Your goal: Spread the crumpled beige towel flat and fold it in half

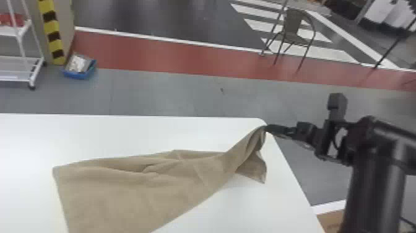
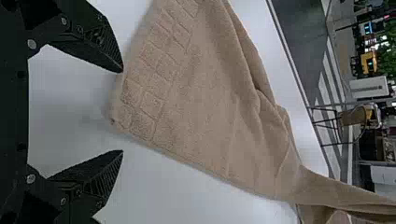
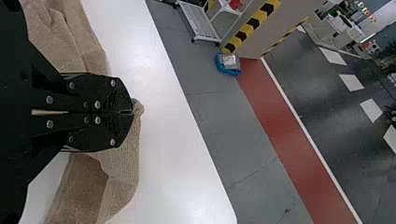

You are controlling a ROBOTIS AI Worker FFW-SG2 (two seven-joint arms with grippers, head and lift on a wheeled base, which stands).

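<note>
At the left, beyond the far edge of the white counter [image 1: 28, 136], a white rack [image 1: 20, 31] and a blue bin [image 1: 77, 75] stand on the floor. The left tool [image 2: 122, 111] is wide, its two fingers well apart and nothing between them; the left wrist view shows it at the left end of the beige towel [image 2: 201, 98], with a corner of the cloth pointing toward its gap. Whether a finger touches the cloth I cannot tell. A band of raised squares [image 2: 161, 65] runs along that end.

The towel lies on the counter, its long axis running from the near left toward the far right corner, slanting away from the near side. The left end is broad and mostly flat, its side edge running toward the near side. Low creases cross the middle, roughly along the length. Rightward the cloth narrows to a twisted, lifted point, aimed at the counter's far right corner. Under that point a loose flap [image 1: 255, 169] hangs down and points toward the near side.

The right tool [image 1: 266, 127] is narrow, fingers pressed together on the towel's tip, just beside the far right corner. Its arm comes in from the right. A chair [image 1: 292, 26] stands on the floor well beyond the far edge.
</note>
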